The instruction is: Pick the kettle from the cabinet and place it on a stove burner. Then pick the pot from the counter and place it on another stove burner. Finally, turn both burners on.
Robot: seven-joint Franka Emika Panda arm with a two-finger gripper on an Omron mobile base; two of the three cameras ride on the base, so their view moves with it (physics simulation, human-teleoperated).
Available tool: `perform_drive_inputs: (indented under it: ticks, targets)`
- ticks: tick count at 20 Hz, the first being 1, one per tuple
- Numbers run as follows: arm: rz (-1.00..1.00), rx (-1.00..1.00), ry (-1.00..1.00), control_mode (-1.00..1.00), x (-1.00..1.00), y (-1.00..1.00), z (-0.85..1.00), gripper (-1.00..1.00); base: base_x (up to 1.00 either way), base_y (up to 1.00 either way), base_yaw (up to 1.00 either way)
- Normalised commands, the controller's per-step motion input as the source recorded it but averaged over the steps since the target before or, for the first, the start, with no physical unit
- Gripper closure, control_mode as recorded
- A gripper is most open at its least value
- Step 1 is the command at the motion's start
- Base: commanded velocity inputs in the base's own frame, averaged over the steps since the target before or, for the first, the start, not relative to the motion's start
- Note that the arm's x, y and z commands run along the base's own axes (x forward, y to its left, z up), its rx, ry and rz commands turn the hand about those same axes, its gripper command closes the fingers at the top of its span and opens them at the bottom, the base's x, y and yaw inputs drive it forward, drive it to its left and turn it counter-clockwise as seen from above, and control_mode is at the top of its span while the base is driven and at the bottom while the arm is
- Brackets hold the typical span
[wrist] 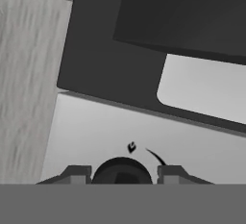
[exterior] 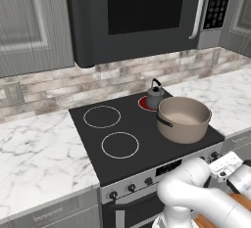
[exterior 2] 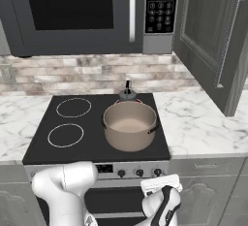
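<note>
One kettle [exterior: 155, 96] and one pot [exterior: 183, 119] sit on the black stovetop [exterior: 93, 144]. The kettle is on the far right burner [exterior: 145, 103], which glows red. The pot is on the near right burner, just in front of the kettle and hiding its lower body in the right base view. Two white ring burners show bare on the left, one far [exterior: 102, 116] and one near [exterior: 120, 145]. Six knobs [exterior: 131, 188] line the stove front.

The gripper [wrist: 123, 172] is low at the stove front, below and near of the pot, well apart from it. In the hand view its two fingertips [wrist: 77, 174] flank a dark round knob [wrist: 122, 171]; whether they press it cannot be told, as the knob and tips are cut off by the lower edge.
</note>
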Motion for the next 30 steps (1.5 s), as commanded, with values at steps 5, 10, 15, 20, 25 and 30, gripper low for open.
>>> perform_drive_inputs:
  ticks: [5,10,15,20,25,30]
  targets:
    - [0.0,0.0,0.0,-1.0,0.0,0.05,0.0,1.0,0.0,0.0,0.0]
    - [0.0,-0.13,0.0,-1.0,0.0,0.0,0.0,1.0,0.0,0.0,0.0]
    - [0.0,-0.35,-0.04,-1.0,0.0,0.0,0.0,1.0,0.0,0.0,0.0]
    - [0.0,-0.36,-0.03,-1.0,0.0,0.0,0.0,1.0,0.0,0.0,0.0]
    - [0.0,-0.36,-0.03,-1.0,-0.04,0.0,0.0,1.0,0.0,0.0,0.0]
    - [0.0,-0.35,-0.02,-1.0,-0.06,0.0,0.0,1.0,0.0,0.0,0.0]
